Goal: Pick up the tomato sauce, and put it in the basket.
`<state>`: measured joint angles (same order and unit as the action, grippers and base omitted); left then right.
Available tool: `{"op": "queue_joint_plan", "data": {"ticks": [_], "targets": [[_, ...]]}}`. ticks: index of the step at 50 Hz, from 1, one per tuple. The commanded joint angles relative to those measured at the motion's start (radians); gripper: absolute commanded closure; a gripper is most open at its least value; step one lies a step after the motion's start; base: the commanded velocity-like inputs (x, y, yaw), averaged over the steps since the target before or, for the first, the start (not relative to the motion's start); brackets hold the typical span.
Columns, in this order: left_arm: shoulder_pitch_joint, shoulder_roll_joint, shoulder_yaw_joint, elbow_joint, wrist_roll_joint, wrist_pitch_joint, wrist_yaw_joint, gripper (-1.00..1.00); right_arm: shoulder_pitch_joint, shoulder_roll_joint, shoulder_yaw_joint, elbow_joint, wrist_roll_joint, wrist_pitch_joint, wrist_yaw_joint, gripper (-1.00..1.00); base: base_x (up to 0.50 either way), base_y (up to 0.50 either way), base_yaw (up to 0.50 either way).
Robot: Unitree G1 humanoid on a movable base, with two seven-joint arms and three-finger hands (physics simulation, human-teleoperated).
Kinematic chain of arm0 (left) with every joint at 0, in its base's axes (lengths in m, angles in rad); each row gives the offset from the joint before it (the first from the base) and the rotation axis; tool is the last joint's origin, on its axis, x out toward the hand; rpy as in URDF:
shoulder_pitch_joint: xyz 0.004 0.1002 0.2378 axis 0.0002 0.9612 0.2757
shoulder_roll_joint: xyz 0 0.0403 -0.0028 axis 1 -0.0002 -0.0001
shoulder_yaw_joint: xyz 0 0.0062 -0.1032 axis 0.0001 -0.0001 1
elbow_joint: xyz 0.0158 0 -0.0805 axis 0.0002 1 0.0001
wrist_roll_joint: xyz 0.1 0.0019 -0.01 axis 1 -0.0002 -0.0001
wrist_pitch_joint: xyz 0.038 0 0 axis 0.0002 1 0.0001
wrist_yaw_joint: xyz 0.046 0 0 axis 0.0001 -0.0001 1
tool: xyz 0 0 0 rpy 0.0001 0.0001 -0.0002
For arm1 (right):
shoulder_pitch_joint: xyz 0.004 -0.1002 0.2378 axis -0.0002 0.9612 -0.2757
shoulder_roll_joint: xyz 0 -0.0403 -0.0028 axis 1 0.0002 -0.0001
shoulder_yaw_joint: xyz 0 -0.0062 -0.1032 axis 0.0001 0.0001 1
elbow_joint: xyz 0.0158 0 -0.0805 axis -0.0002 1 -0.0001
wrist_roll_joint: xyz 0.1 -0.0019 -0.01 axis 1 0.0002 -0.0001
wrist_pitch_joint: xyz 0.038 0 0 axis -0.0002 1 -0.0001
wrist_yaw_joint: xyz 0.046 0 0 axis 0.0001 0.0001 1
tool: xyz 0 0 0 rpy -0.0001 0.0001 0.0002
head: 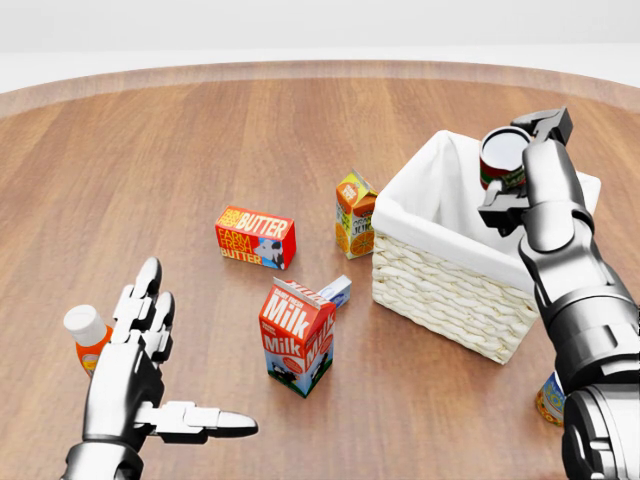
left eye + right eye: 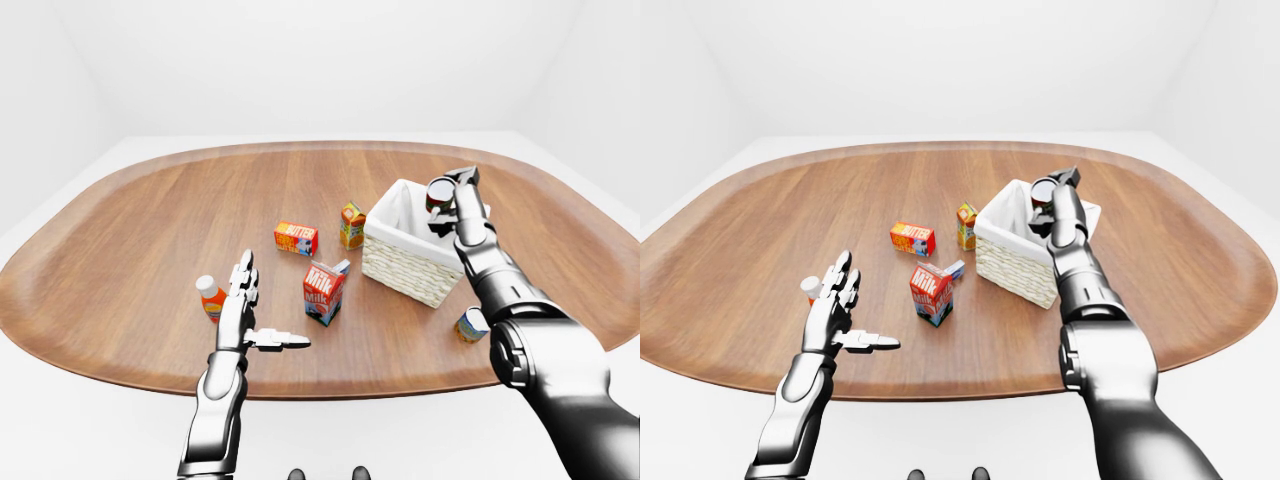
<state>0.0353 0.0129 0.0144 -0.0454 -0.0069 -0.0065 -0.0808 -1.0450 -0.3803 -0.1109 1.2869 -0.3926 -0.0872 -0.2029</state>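
Wicker weave, pale and chunky, wraps the square basket (image 1: 455,290), and a smooth white cloth liner folds over its rim. We can see down into it in the head view: only bare white lining shows inside, though the near wall hides the bottom.

Over its open mouth, toward the right rim, our right hand (image 1: 518,170) has its metal fingers clamped on the tomato sauce (image 1: 500,158), a small cylindrical can with a red label, tipped so its pale round end faces us. The can sits above the liner, gripped in the hand; we cannot tell whether it touches the cloth.

Low on the left of the head view, our left hand (image 1: 140,370) is jointed chrome with fingers spread apart and the thumb stuck out to the right, gripping nothing. Just beside it on the left stands an orange bottle (image 1: 87,338) with a white cap.

The table (image 1: 200,140) is glossy wood with long straight grain and a rounded edge. On it, a red gable-topped milk carton (image 1: 297,338) stands near the basket's left corner, with a small blue-and-white box (image 1: 338,291) lying just behind it. A flat red and yellow butter box (image 1: 255,237) lies further left, and an orange juice carton (image 1: 354,215) stands just beside the basket's left wall. Another small can (image 2: 470,325) stands on the wood below the basket's right side.
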Motion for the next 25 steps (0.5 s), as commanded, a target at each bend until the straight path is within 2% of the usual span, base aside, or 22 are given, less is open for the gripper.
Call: {"op": "queue_joint_plan", "data": {"ticks": [1, 6, 7, 8, 21, 25], "targets": [[0.0, 0.0, 0.001, 0.001, -0.001, 0.001, 0.0, -1.0, 0.011, 0.014, -0.016, 0.028, 0.006, 0.0, 0.019, 1.0, 0.0, 0.0, 0.0], [0.0, 0.0, 0.002, 0.002, -0.003, -0.001, 0.0, -1.0, 0.02, 0.021, -0.022, 0.033, 0.01, 0.0, 0.018, 1.0, 0.0, 0.0, 0.0], [-0.001, 0.0, 0.002, 0.0, -0.003, 0.002, 0.001, -1.0, 0.019, 0.023, -0.03, 0.033, 0.022, 0.0, 0.03, 0.34, 0.0, 0.0, 0.0], [0.0, -0.001, 0.002, -0.001, -0.003, 0.002, 0.001, -1.0, 0.016, 0.023, -0.03, 0.032, 0.025, 0.0, 0.037, -1.0, 0.0, 0.0, 0.0], [0.0, -0.001, -0.001, -0.002, -0.001, 0.003, 0.004, -1.0, 0.01, 0.033, -0.042, 0.026, 0.092, 0.0, 0.076, -1.0, 0.0, 0.0, 0.0], [-0.003, -0.001, 0.0, 0.008, -0.001, -0.004, 0.003, -1.0, 0.011, 0.032, -0.046, 0.026, 0.11, 0.0, 0.083, -1.0, 0.0, 0.0, 0.0]]}}
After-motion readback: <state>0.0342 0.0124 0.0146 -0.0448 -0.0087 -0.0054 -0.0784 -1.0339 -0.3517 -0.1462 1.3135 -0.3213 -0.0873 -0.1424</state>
